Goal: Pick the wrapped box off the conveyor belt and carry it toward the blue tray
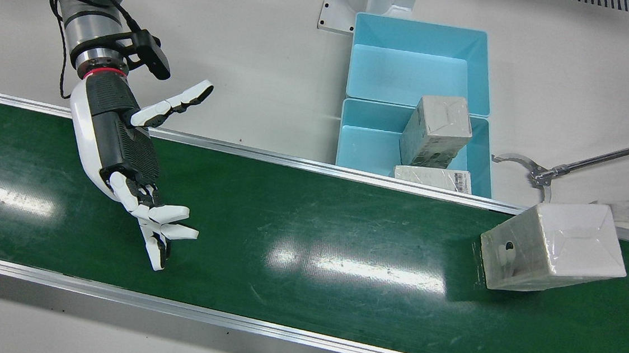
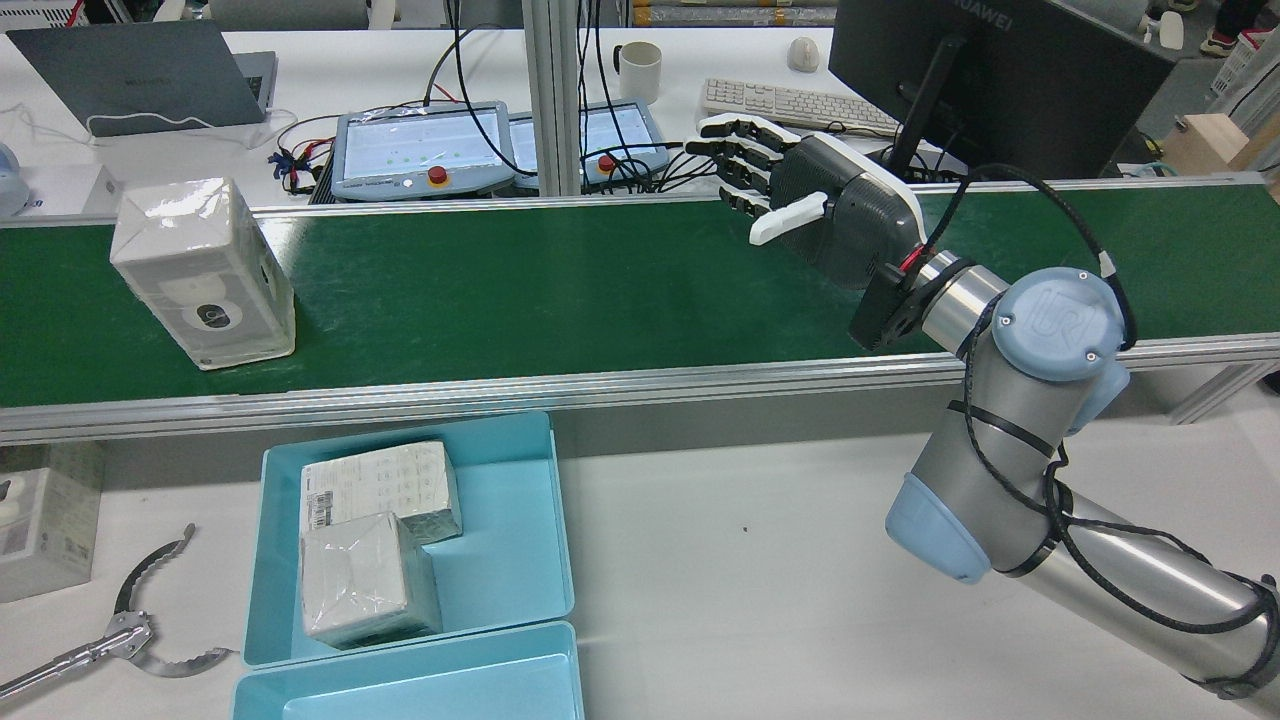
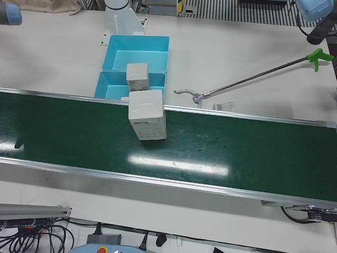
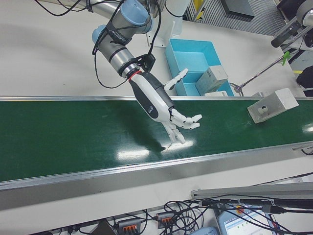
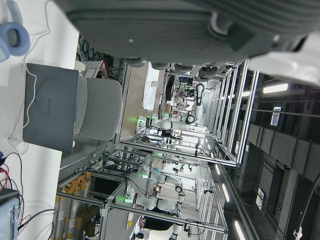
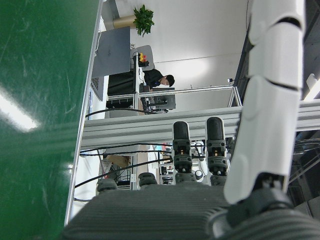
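A green conveyor belt (image 2: 600, 290) runs left to right across the middle of the scene. At its far left stands a wrapped box (image 2: 205, 270), upright, pale grey under glossy film. Well to the right, the right hand (image 2: 800, 190) hangs over the belt's far edge, fingers spread and holding nothing, on a silver arm with pale blue caps reaching in from the near right. On the white table in front of the belt sits a blue tray (image 2: 530, 520) with two wrapped boxes (image 2: 375, 545) in it, one apparently leaning on the other. A metal grabber tool (image 2: 130, 630) lies near left. Beyond the belt are a laptop (image 2: 140, 75), control pendants (image 2: 420, 145), a mug (image 2: 640, 70), a keyboard (image 2: 790, 100) and a monitor (image 2: 990, 75).
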You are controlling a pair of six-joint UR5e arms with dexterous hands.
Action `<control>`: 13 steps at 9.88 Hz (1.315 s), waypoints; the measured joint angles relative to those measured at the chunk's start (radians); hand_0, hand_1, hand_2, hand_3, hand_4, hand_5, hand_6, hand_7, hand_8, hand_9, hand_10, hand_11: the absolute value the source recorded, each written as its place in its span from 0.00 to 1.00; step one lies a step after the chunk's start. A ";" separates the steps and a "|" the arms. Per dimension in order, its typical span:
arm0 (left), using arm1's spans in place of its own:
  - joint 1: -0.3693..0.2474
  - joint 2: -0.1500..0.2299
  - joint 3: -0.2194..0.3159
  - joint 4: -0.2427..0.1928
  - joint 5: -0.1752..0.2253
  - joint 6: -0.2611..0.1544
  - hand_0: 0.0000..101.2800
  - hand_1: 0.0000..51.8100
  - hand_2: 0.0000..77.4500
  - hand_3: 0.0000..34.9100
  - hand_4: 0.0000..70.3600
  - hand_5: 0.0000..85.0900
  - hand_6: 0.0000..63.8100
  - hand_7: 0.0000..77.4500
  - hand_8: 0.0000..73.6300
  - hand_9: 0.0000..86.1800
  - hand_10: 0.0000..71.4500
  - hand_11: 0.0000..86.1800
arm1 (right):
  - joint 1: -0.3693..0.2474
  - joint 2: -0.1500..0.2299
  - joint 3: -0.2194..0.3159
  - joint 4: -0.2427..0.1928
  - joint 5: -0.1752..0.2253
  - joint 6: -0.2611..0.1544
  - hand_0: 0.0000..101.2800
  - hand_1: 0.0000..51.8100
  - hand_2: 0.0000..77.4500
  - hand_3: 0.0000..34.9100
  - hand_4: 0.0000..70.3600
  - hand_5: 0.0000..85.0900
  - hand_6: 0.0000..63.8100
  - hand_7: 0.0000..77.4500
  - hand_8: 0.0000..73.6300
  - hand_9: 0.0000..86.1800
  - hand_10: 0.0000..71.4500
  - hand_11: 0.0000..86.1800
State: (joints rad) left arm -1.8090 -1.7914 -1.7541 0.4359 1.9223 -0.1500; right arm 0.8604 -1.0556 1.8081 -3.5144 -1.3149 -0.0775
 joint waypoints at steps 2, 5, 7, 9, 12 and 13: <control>0.000 0.000 0.000 0.000 0.000 0.000 0.00 0.00 0.01 0.00 0.00 0.01 0.00 0.00 0.00 0.00 0.00 0.00 | 0.004 0.004 -0.003 0.000 0.000 0.003 0.46 0.22 0.13 0.53 0.18 0.38 0.08 0.32 0.00 0.06 0.00 0.01; 0.000 0.000 0.000 0.000 0.000 0.000 0.00 0.00 0.01 0.00 0.00 0.01 0.00 0.00 0.00 0.00 0.01 0.00 | 0.010 0.003 -0.001 0.000 -0.001 0.005 0.47 0.31 0.21 0.45 0.15 0.38 0.08 0.31 0.00 0.06 0.00 0.01; 0.000 0.000 0.000 0.000 0.000 0.000 0.00 0.00 0.01 0.00 0.00 0.01 0.00 0.00 0.00 0.00 0.01 0.00 | 0.010 0.002 -0.001 0.000 -0.002 0.000 0.47 0.22 0.15 0.46 0.15 0.38 0.08 0.29 0.00 0.06 0.00 0.01; 0.000 0.000 0.000 0.000 0.000 0.000 0.00 0.00 0.01 0.00 0.00 0.01 0.00 0.00 0.00 0.00 0.01 0.00 | 0.016 0.000 0.002 0.000 -0.010 -0.020 0.47 0.28 0.13 0.42 0.15 0.38 0.08 0.29 0.00 0.06 0.00 0.01; 0.000 0.000 0.000 0.000 0.000 0.000 0.00 0.00 0.01 0.00 0.00 0.01 0.00 0.00 0.00 0.00 0.00 0.00 | 0.044 -0.002 0.004 0.000 -0.051 -0.068 0.49 0.34 0.25 0.46 0.15 0.38 0.08 0.30 0.00 0.07 0.00 0.02; 0.000 0.000 0.000 0.000 0.000 0.000 0.00 0.00 0.01 0.00 0.00 0.01 0.00 0.00 0.00 0.00 0.00 0.00 | 0.048 -0.004 0.004 0.000 -0.056 -0.075 0.49 0.34 0.25 0.46 0.10 0.38 0.03 0.30 0.00 0.06 0.00 0.02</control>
State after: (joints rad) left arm -1.8089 -1.7914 -1.7541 0.4359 1.9222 -0.1500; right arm 0.9084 -1.0595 1.8120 -3.5144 -1.3711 -0.1526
